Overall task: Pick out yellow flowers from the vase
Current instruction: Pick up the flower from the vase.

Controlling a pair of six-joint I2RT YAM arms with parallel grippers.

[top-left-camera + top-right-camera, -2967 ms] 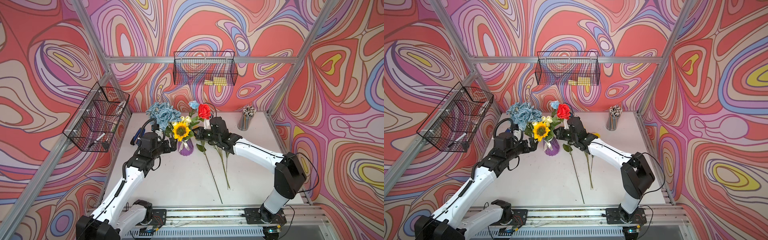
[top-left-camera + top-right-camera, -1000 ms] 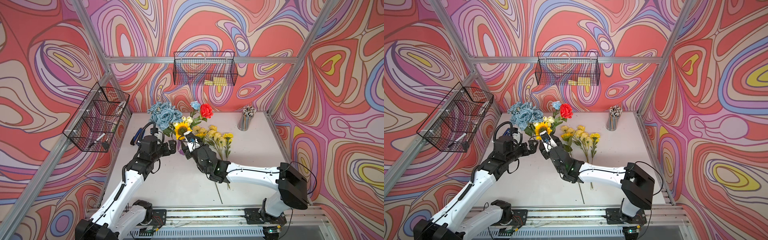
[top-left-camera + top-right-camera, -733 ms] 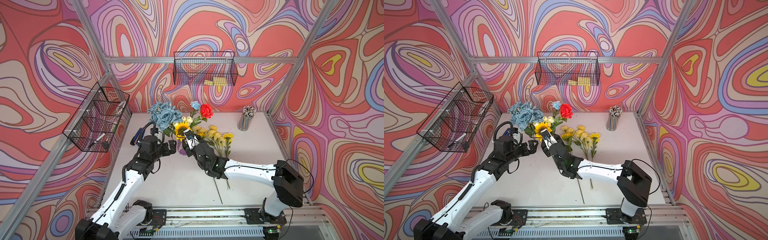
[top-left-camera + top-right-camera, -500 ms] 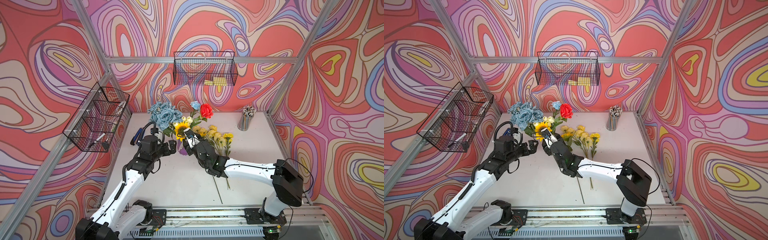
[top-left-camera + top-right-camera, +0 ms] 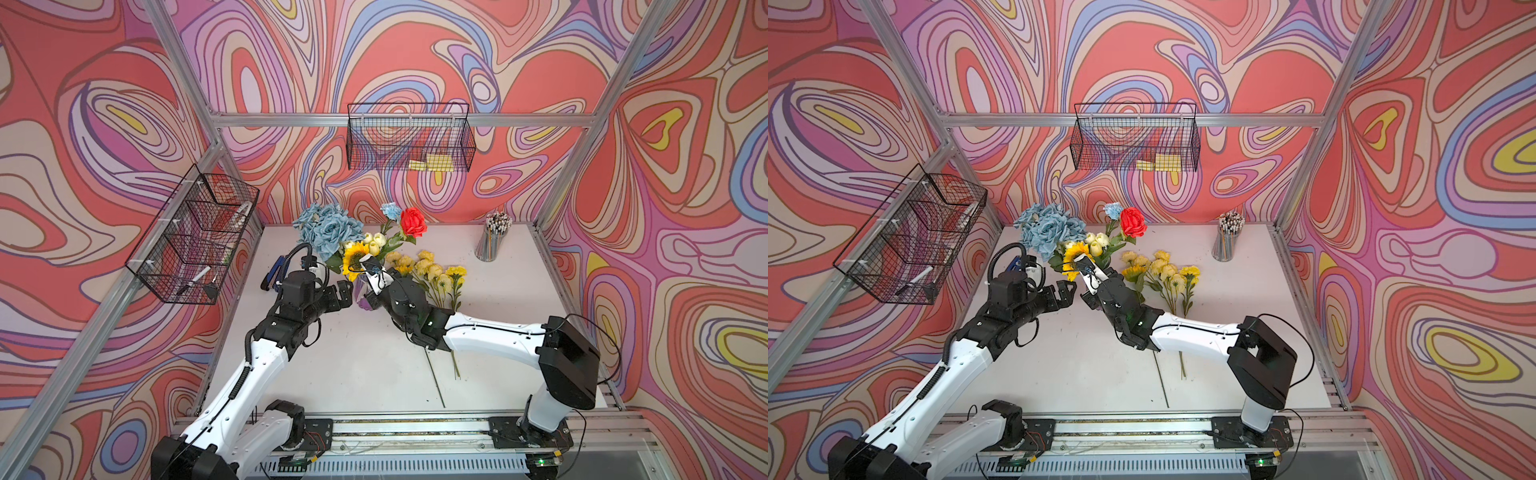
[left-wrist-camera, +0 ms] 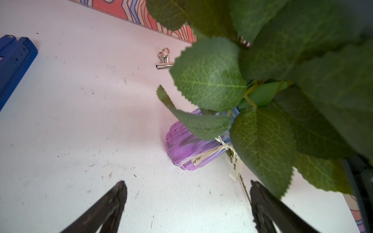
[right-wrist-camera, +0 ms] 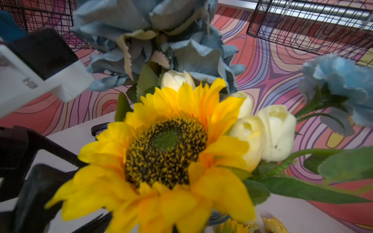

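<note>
One sunflower (image 5: 354, 259) is the only yellow bloom standing in the purple ribbed vase (image 6: 187, 149), which sits on the white table (image 5: 353, 365) toward its back edge, left of the middle, among blue roses (image 5: 328, 230), cream tulip buds (image 7: 276, 133) and a red rose (image 5: 413, 221). The other yellow flowers, a spray of yellow roses (image 5: 419, 266), a yellow carnation (image 5: 456, 272) and a second sunflower (image 5: 1133, 272), already lie just right of the vase with their stems running toward the front edge. The right gripper (image 5: 365, 286) has reached in from the right front and sits directly under the sunflower head, which fills the right wrist view. Its jaws are clenched, though the petals hide whether the stem is pinched between them (likely, but I cannot tell). The stem's long axis rises from the vase neck and leans toward the front, so the pull probably needs to run up along that line, not sideways, or the light vase may tip. The left gripper (image 6: 186, 189) hangs on the vase's left side, jaws spread wide and empty. It is the nearer one to the glass body and well placed to steady it.
</note>
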